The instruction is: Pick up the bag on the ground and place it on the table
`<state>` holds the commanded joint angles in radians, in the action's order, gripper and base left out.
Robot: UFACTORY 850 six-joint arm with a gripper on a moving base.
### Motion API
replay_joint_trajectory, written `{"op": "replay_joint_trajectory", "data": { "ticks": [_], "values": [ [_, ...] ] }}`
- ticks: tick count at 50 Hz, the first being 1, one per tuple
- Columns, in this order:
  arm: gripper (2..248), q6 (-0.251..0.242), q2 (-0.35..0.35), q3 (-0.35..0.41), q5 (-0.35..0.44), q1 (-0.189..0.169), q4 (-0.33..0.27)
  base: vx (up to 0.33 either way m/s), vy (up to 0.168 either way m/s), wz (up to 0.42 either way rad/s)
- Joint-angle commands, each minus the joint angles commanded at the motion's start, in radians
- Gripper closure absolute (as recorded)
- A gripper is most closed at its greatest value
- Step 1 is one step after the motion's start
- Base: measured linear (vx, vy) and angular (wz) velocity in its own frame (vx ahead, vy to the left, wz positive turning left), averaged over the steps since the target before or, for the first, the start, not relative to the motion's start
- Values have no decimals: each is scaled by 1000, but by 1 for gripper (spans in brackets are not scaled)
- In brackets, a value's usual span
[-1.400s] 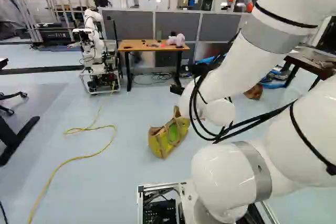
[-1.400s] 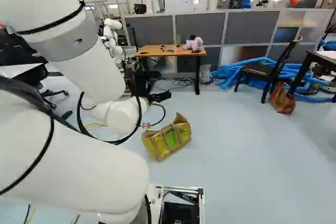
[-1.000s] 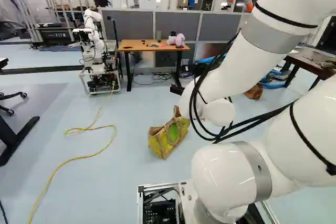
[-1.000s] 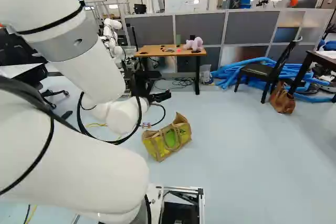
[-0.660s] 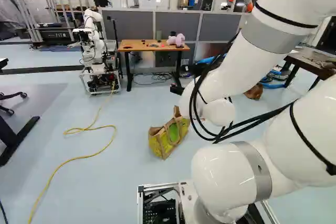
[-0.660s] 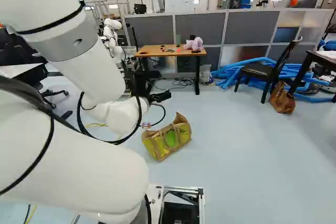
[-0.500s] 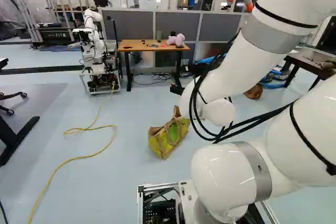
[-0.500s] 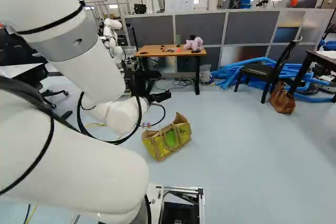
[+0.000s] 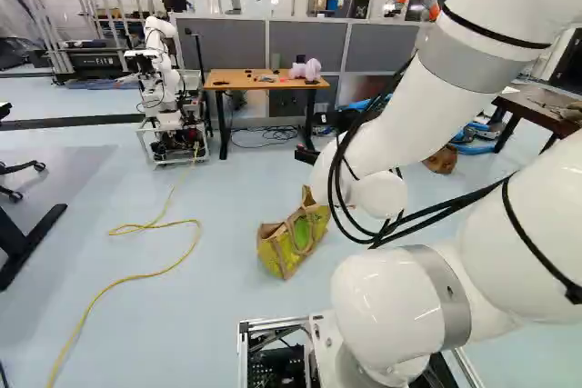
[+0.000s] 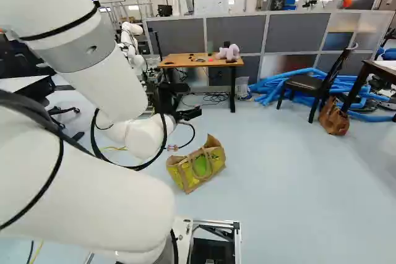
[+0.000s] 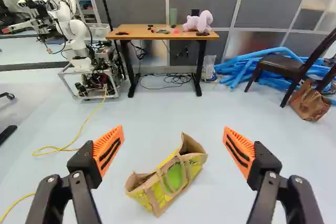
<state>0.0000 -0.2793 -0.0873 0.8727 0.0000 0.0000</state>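
Wrist view shows your gripper (image 11: pixel 174 129) spread wide, the bag (image 11: pixel 167 181) on the floor (image 11: pixel 157 106) ahead and below, so you're likely approaching: reach down around it before closing.

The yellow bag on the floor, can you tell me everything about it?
The bag is yellow with a big green patch on its side, and tan-brown edges and strap handles. It looks like thin, slightly shiny, crinkly stuff. It sits on the floor, a bit slumped, its open top facing up and its ends poking up. I can't tell whether anything is inside. It is in front of the table. The open jaws aren't touching it.
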Motion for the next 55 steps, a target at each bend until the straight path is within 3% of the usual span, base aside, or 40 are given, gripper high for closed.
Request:
{"op": "replay_joint_trajectory", "data": {
  "ticks": [27,55],
  "values": [
    [3,0,0,0,0,0,0,100,40,174],
    [3,0,0,0,0,0,0,75,4,4]
  ]
}}
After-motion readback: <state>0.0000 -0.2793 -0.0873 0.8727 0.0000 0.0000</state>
